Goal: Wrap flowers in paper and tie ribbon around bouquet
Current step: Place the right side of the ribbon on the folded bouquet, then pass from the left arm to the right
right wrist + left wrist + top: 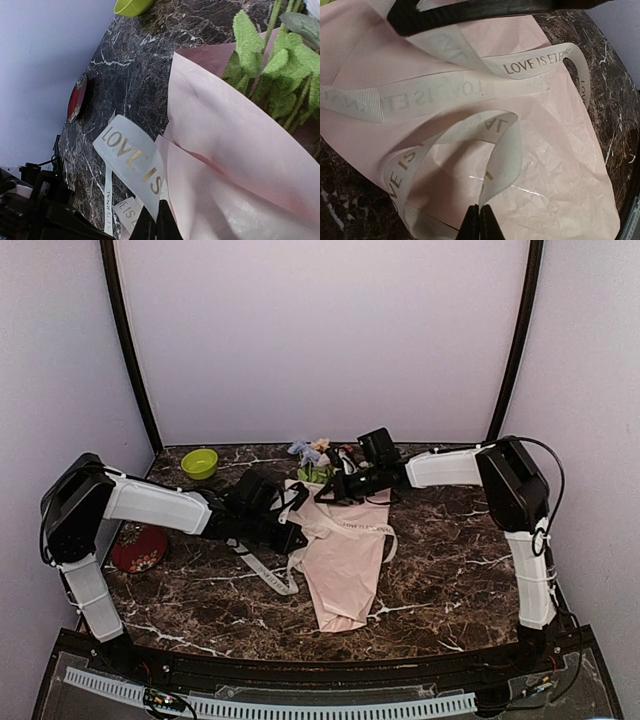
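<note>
My left claw [479,221] sits at the bottom centre of its wrist view, its two dark tips pressed flat together. The ribbon [445,90] narrows down into them, so I am pinching it. From there the cream band rises in a loose loop, crosses the frame from left to right and curls again at the upper right, its gold letters reading LOVE IS ETERNAL. It lies over the paper [560,170], a creased pale pink sheet filling most of that view, with the dark marble table [615,100] showing at the right edge.

My right claw [156,221] is at the bottom centre of its own view, tips likewise closed tight. A strip of the same ribbon slants down from the left middle straight into them, so I hold that too. Just right of the tips the pink paper overlaps itself in a fold, and green leaves of the flowers [280,70] stick out of the wrap at the upper right.

From above, the bouquet [345,570] lies mid-table with its narrow end toward the bottom of the frame and its wide end toward the top, where blue, white and peach blooms show. My claws meet over that wide end, one from each side. Ribbon crosses the upper part of the cone and trails in loops off its left side onto the marble. A green bowl [200,463] stands at the table's upper left and a red dish [138,548] lies at its left edge, both well apart from the bouquet.
</note>
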You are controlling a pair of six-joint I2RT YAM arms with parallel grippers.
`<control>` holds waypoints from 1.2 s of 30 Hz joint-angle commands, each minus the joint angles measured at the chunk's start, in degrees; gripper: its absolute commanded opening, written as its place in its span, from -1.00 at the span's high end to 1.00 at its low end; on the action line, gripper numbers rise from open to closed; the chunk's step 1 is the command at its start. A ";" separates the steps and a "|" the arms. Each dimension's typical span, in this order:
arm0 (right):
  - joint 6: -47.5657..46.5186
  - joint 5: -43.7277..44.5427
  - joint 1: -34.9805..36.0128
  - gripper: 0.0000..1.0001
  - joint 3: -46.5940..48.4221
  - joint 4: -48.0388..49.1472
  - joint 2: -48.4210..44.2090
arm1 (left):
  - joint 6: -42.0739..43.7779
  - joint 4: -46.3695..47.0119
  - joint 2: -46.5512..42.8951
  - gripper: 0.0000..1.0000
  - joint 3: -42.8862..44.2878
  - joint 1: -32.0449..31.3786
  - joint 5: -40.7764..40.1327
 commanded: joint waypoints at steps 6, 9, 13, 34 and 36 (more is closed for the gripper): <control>-1.61 -5.64 2.01 0.63 13.24 -5.38 6.53 | 17.54 -1.96 -9.59 1.00 0.73 -0.25 4.56; 2.65 -6.81 1.04 0.15 9.85 -1.34 2.23 | 17.70 -2.22 -8.98 1.00 2.18 -0.17 4.93; -1.21 -0.80 0.19 -0.12 8.64 -7.28 -3.33 | 16.24 -1.82 -7.25 1.00 3.89 0.61 6.65; 8.23 19.47 13.25 -0.08 -34.45 16.44 -30.52 | -1.24 10.95 -4.39 1.00 5.97 2.74 10.19; 9.34 20.79 16.44 -0.10 -34.61 21.41 -28.35 | -2.32 11.94 -4.34 1.00 5.34 2.69 10.59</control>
